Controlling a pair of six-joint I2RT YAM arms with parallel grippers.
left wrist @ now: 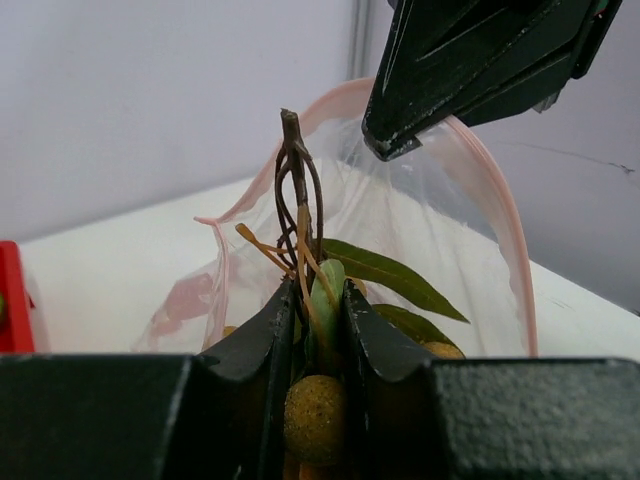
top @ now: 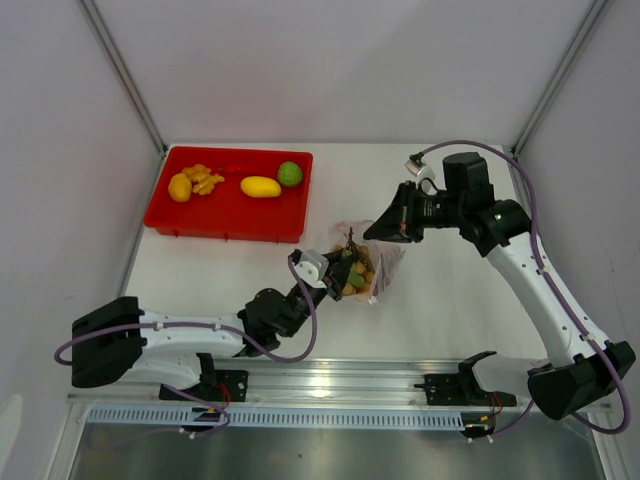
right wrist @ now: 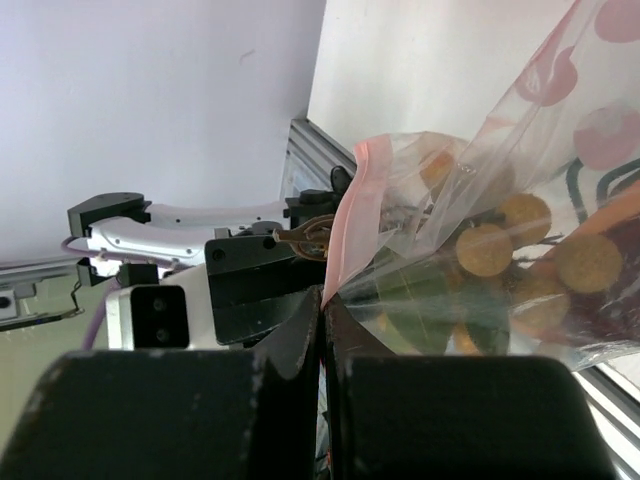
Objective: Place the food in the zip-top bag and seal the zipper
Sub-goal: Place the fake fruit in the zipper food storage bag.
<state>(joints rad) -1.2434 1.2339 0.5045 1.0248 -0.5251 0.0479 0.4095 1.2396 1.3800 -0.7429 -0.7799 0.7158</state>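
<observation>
Scene: Two arms meet over a white table (top: 450, 310), both working at one zip-top bag (top: 380, 262) near the table's centre in the overhead view.
Left gripper: The left gripper (left wrist: 318, 305) reaches in from the bag's eight o'clock side. Its jaws stand a narrow gap apart, clamped on the stalk of the nut cluster (left wrist: 315, 415).
Nut cluster: A brown twig (left wrist: 292, 180) rises above the left fingertips, with green leaves (left wrist: 385, 270) fanning toward three o'clock and a round yellow-brown fruit wedged low between the fingers. The cluster sits at the bag's mouth. From the right wrist, more round brown fruits show through the clear film.
Right gripper: The right gripper (right wrist: 325, 305) has its jaws pressed fully together, pinching the bag's rim at about twelve o'clock and holding it raised.
Zip-top bag: Crinkled clear plastic with pink spots, mouth held open in an arch facing the left arm.
Zipper: The zipper (left wrist: 505, 230), a pink strip, curves up over the mouth and passes between the right fingers. It is unsealed.
Red tray: A red tray (top: 225, 222) lies at the table's ten o'clock corner, well apart from the bag.
Food on the tray: A lemon (top: 180, 187) at nine o'clock, orange pieces (top: 204, 179) just beside it, a mango (top: 260, 186) near the middle and a lime (top: 290, 173) toward two o'clock.
</observation>
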